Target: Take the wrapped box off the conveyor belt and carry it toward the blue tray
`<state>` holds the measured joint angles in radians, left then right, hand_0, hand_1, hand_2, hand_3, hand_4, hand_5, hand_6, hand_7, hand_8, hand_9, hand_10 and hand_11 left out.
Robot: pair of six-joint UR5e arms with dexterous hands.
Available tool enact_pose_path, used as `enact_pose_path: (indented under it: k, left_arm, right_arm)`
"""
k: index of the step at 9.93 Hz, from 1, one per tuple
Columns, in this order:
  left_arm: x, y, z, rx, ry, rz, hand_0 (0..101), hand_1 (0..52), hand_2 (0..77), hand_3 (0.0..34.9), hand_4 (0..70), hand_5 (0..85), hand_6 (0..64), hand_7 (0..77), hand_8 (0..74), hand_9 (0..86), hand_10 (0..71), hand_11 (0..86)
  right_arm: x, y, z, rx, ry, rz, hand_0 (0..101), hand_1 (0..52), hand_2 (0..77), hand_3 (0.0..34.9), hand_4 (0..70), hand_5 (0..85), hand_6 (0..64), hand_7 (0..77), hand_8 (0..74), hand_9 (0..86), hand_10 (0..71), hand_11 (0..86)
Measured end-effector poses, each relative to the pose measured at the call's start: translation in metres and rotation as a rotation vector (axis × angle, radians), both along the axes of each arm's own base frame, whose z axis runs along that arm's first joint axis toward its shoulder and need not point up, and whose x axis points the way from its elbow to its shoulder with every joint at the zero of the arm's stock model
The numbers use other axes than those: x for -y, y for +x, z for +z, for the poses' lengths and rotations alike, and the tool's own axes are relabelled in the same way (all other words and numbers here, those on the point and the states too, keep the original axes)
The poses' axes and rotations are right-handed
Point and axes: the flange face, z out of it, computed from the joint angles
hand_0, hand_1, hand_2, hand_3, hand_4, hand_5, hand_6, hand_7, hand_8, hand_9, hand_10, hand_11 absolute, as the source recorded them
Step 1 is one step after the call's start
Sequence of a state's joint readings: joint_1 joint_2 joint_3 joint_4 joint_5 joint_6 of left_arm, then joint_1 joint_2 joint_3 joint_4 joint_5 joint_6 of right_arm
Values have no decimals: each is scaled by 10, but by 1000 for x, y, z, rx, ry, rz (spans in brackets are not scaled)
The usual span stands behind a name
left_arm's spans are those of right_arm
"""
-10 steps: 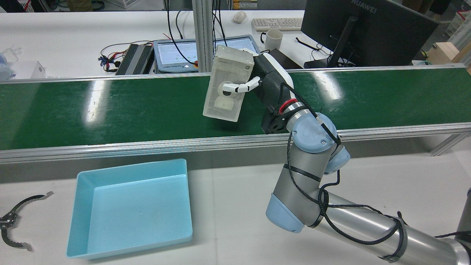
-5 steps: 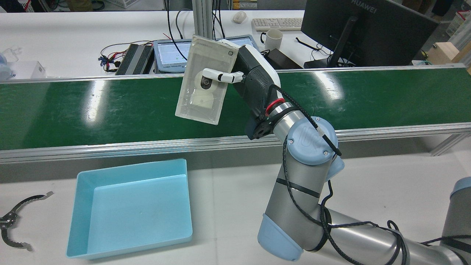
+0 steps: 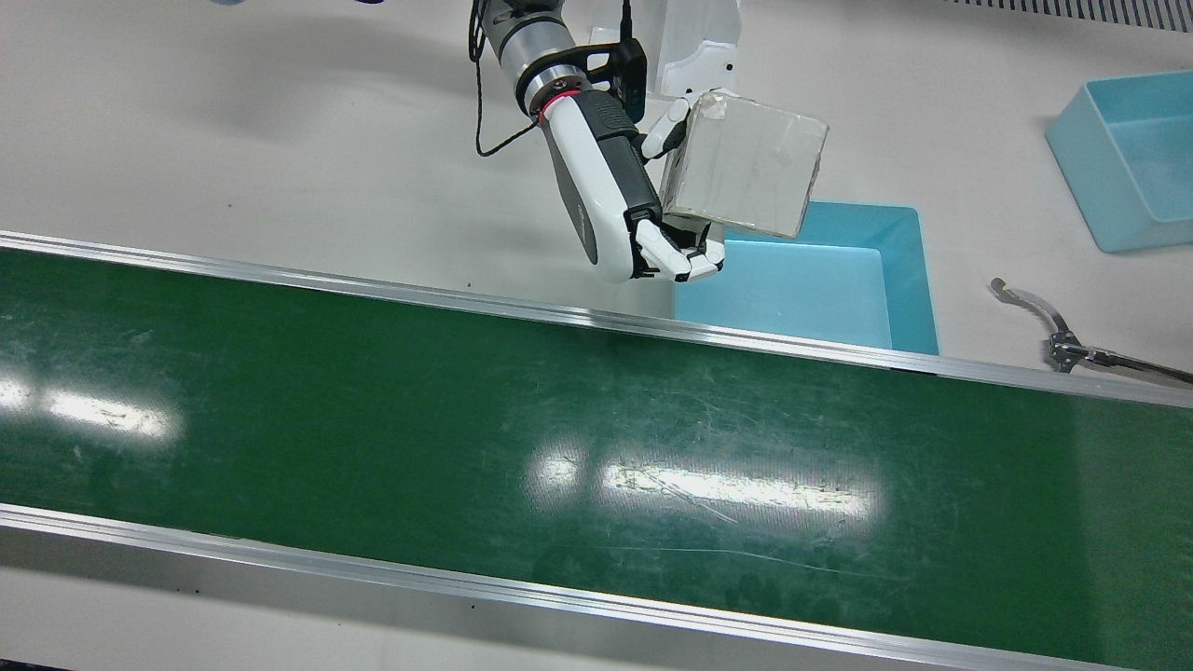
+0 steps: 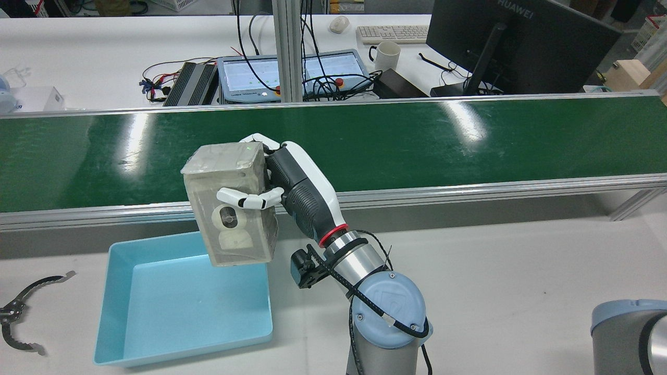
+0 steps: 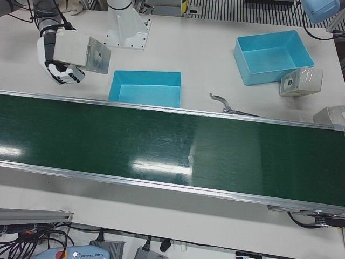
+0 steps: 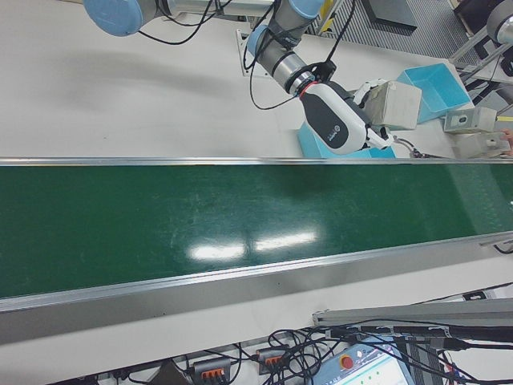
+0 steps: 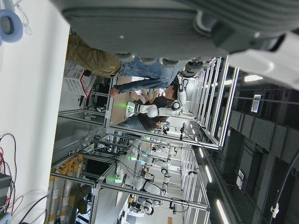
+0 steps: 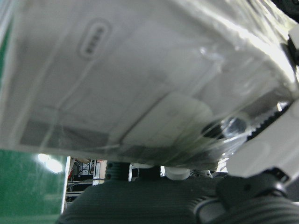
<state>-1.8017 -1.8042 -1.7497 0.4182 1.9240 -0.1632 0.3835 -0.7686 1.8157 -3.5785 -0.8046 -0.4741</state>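
My right hand (image 4: 297, 182) is shut on the wrapped box (image 4: 229, 208), a pale box in clear film with a round white part showing inside. It holds the box in the air, off the green conveyor belt (image 4: 417, 140), over the far right corner of the blue tray (image 4: 112, 307). The front view shows the hand (image 3: 606, 186) with the box (image 3: 746, 177) above the tray's (image 3: 839, 280) corner. The box fills the right hand view (image 8: 140, 79). The left hand view shows only a dark edge of my left hand (image 7: 154, 23); its fingers are not clear.
A second blue tray (image 5: 275, 54) sits farther along the table with another wrapped box (image 5: 302, 82) beside it. A black curved tool (image 4: 15, 312) lies left of the near tray. A monitor, keyboard and cables stand beyond the belt.
My right hand has carried the box from over the belt toward the near side and left, bringing it to the blue tray's corner. The grip on the box has held.
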Motion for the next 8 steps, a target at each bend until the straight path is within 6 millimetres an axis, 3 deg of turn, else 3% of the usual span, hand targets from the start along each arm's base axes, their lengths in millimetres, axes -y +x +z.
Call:
enact_pose_path:
  k: [1,2,4,5,6,7,8]
  left_arm:
    - [0,0,0,0,0,0,0,0,5,0,5,11,5,5,5,5,5,0]
    - [0,0,0,0,0,0,0,0,5,0,5,11,5,5,5,0,5,0]
    - [0,0,0,0,0,0,0,0,11,0,5,11,5,5,5,5,5,0]
    - [0,0,0,0,0,0,0,0,11,0,5,11,5,5,5,5,5,0]
    - [0,0,0,0,0,0,0,0,5,0,5,11,5,5,5,0,5,0]
    - [0,0,0,0,0,0,0,0,5,0,5,11,0,5,5,0,5,5]
    - [0,0,0,0,0,0,0,0,5,0,5,11,5,5,5,0,5,5]
  right_arm:
    - [-9,-20,4,5,8,-13,416,11,404,0,175,698,595,774,698,791,698,720]
    - [-17,-36,8,8,14,-30,481,16,371,0,185,687,360,774,464,813,458,818]
    - [-27,-53,14,4,24,-60,494,16,371,0,185,687,360,774,464,813,458,818]
    - [-29,-57,16,0,32,-76,482,16,371,2,65,573,169,774,196,131,284,447]
    - [-31,-60,16,-1,42,-94,460,16,371,4,27,458,104,169,0,11,120,125]
    - [-33,-60,13,5,51,-109,373,180,49,79,0,196,0,0,49,11,0,5]
    - [-34,-59,9,23,58,-123,373,180,49,79,0,196,0,0,49,11,0,5]
